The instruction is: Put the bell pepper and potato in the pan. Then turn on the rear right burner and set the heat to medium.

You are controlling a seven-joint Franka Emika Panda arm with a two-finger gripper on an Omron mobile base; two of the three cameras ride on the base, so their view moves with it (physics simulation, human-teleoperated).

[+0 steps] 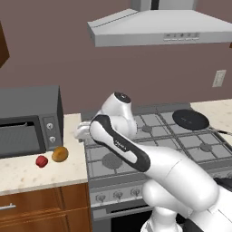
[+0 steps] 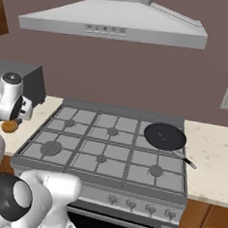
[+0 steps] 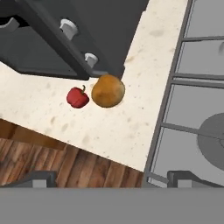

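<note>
**Mia:** What is closest to us?

**Ben:** The robot's big white arm [image 1: 136, 154]. It bends over the front left of the grey gas stove [image 2: 104, 144]. Its gripper [image 3: 109, 178] hangs above the pale speckled counter [image 1: 27, 170]. The two dark finger tips [image 3: 37, 178] stand far apart with nothing between them, so the jaws are released.

**Mia:** Where is the food?

**Ben:** In the hand view, the small bright-red bell pepper [image 3: 78, 97] lies on the counter at about 11 o'clock from the gripper. The smooth golden-brown potato [image 3: 108, 91] sits just beside it, at 3 o'clock from the pepper. I cannot tell if they touch.

**Mia:** Is something near them?

**Ben:** Yes. The dark grey box oven with two round knobs [image 1: 28, 120] stands right behind them. Its corner is very near the potato.

**Mia:** And the pan?

**Ben:** The shallow round black frying pan [image 2: 164, 136] rests on the back right burner, well apart from the food. Its thin dark handle [image 2: 184, 158] points to about 4 o'clock in the right base view. Above all hangs the silver hood [image 2: 113, 24].
</note>
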